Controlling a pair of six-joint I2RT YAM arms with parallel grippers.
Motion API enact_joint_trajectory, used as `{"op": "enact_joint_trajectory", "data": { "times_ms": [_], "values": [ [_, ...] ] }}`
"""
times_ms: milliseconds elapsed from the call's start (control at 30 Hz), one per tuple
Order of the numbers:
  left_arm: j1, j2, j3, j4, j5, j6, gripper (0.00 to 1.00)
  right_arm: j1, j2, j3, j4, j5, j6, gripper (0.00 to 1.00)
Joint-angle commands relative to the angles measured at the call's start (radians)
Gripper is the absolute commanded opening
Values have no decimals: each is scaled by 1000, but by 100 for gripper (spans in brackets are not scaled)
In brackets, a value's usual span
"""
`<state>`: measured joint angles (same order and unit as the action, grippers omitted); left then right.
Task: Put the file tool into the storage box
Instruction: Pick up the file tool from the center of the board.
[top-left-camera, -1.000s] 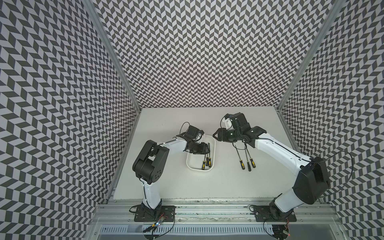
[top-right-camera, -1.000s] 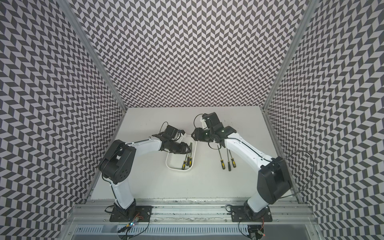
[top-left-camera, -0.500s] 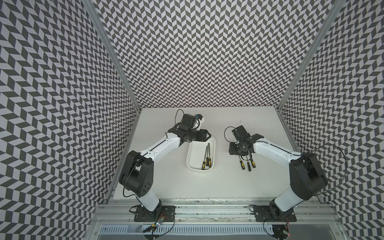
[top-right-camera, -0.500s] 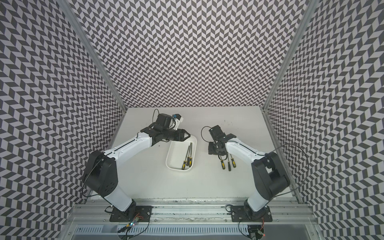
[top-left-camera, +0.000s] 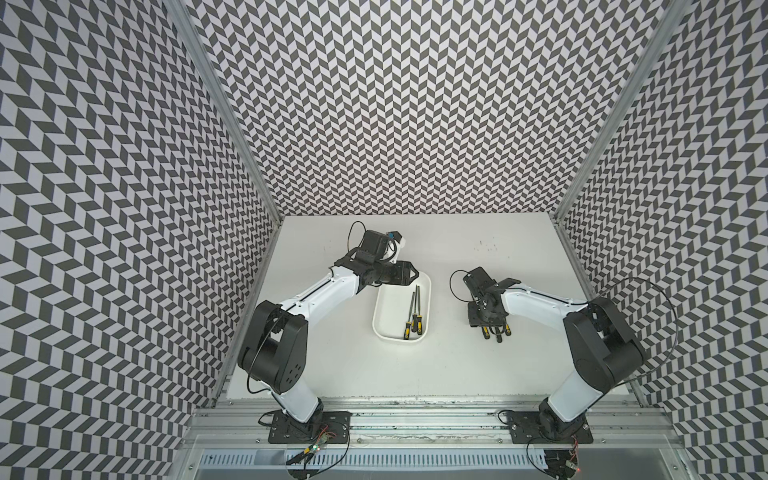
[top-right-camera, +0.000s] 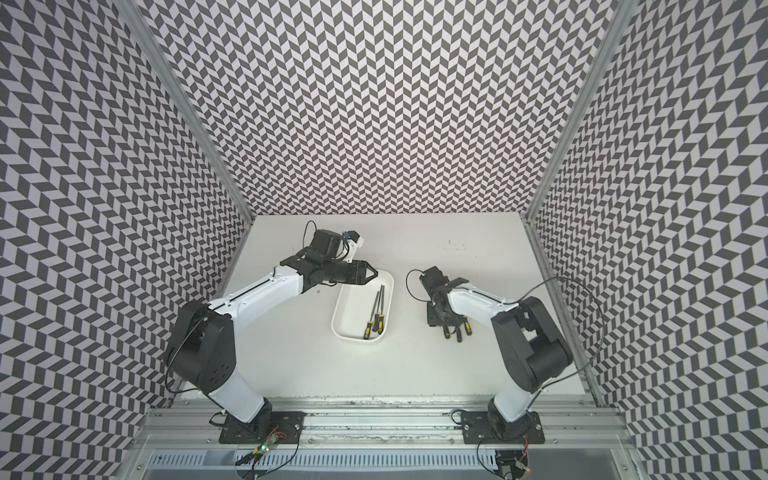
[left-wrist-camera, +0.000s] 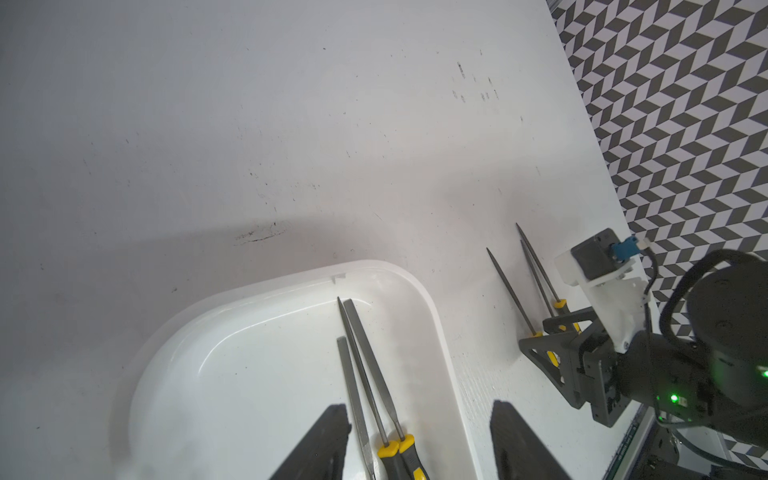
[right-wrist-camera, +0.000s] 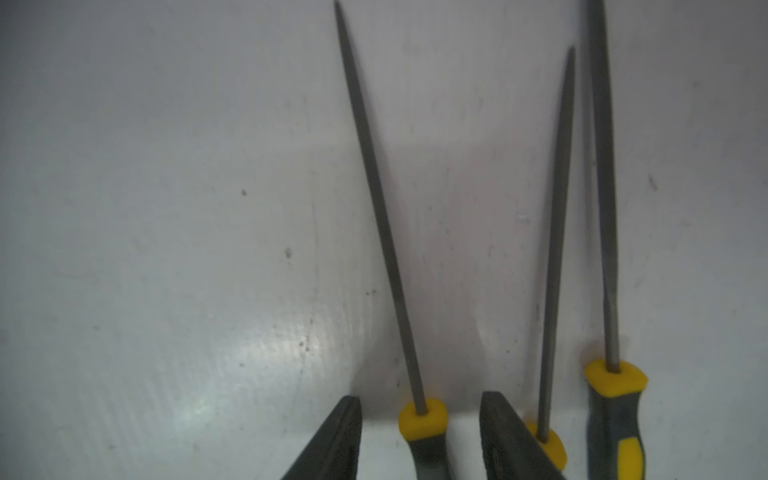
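The white storage box (top-left-camera: 376, 318) (top-right-camera: 336, 320) (left-wrist-camera: 436, 316) lies mid-table with three yellow-and-black handled files (top-left-camera: 413, 309) (left-wrist-camera: 365, 365) inside. My left gripper (top-left-camera: 416, 273) (top-right-camera: 376, 273) (left-wrist-camera: 419, 407) hovers open over the box's far end, holding nothing. Three more files (left-wrist-camera: 511, 291) lie side by side on the table to the right. My right gripper (top-left-camera: 486, 324) (top-right-camera: 446, 322) (right-wrist-camera: 422, 398) is low over their handles, open. Its jaws straddle the yellow collar of one file tool (right-wrist-camera: 423, 417), with a gap on each side. The other two files (right-wrist-camera: 552, 257) (right-wrist-camera: 604, 208) lie outside the jaws.
The patterned enclosure walls (top-left-camera: 249, 208) stand close on the left, right and back. White table surface (top-left-camera: 415, 365) lies between the box and the front rail (top-left-camera: 415, 405). The file handles' ends (top-left-camera: 496, 334) stick out from under my right gripper.
My left arm has pulled back out of the box to its far end, leaving files inside. My right arm has dropped down onto the files on the table.
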<state>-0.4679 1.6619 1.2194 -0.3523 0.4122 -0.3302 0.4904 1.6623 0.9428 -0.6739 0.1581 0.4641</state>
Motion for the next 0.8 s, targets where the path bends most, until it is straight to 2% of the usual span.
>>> {"op": "enact_joint_trajectory", "data": {
  "times_ms": [0,67,167,233,333,433,500,567,633,667,767],
  "values": [
    [11,-24,-7,13,0,7,59,1,-34,-34,-4,10,9,50],
    [14,-22,-6,13,2,8,59,1,-40,-52,10,-1,12,44],
    [20,-22,-9,15,5,7,59,1,-36,-60,28,-12,9,15],
    [22,-21,-8,18,16,3,59,1,-35,-48,34,-25,7,6],
    [29,-21,-5,32,51,-10,59,2,-50,-1,50,-87,1,5],
    [37,-22,-4,59,109,-29,60,1,-102,59,125,-241,8,4],
    [43,-16,-7,83,170,-47,61,1,-143,90,218,-394,37,5],
    [48,-11,-18,123,244,-58,67,1,-168,110,300,-504,72,5],
    [48,-6,-26,151,289,-94,71,0,-175,125,352,-520,79,5],
    [48,-6,-30,164,305,-99,71,1,-171,135,370,-619,108,5],
    [46,-11,-42,188,336,-105,71,1,-158,143,424,-715,143,5]
  ]
}}
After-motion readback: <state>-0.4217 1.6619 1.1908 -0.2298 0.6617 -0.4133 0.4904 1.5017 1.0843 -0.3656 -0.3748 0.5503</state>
